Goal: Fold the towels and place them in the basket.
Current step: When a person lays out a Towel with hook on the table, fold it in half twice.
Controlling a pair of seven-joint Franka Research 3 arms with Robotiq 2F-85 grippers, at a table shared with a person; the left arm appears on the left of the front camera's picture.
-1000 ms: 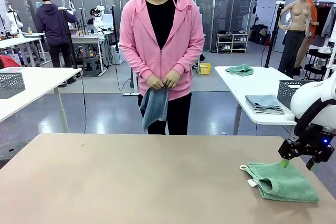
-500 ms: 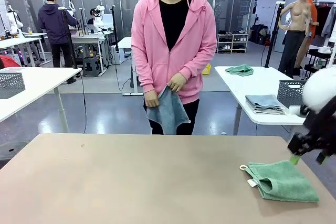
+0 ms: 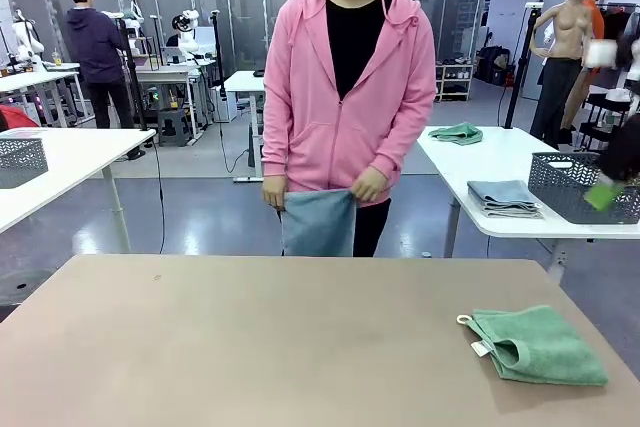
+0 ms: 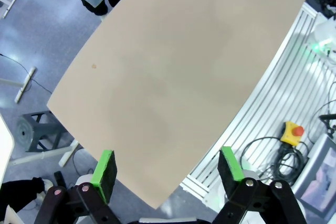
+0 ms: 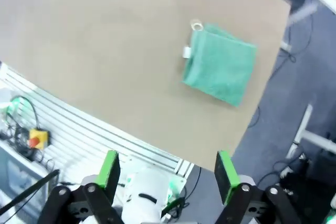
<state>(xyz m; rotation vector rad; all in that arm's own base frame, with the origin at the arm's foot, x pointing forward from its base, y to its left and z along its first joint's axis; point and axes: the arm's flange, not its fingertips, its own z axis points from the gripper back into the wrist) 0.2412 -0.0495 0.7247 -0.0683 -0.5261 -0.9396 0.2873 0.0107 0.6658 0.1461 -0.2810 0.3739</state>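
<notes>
Front view: small mint-green terry towel (image 3: 535,345), folded into a thick pad, lying on the beige rectangular table (image 3: 250,337) near its right edge, small white loop (image 3: 464,320) at its far-left corner; pale grey-blue terry towel (image 3: 318,224) hanging from a person's hands (image 3: 368,187) just beyond the table's far edge; blurred green patch at the right margin, well above the table, probably one pad (image 3: 603,195) of the right gripper (image 5: 166,170). Left wrist view: left gripper (image 4: 168,170) spread wide, nothing between its pads, high over bare tabletop. Right wrist view: right gripper likewise wide and empty, the green towel well below it. Handling, as judged: light, limp, grippy, unbreakable; loose layers may slide apart, so pinch through all layers at a folded edge.
</notes>
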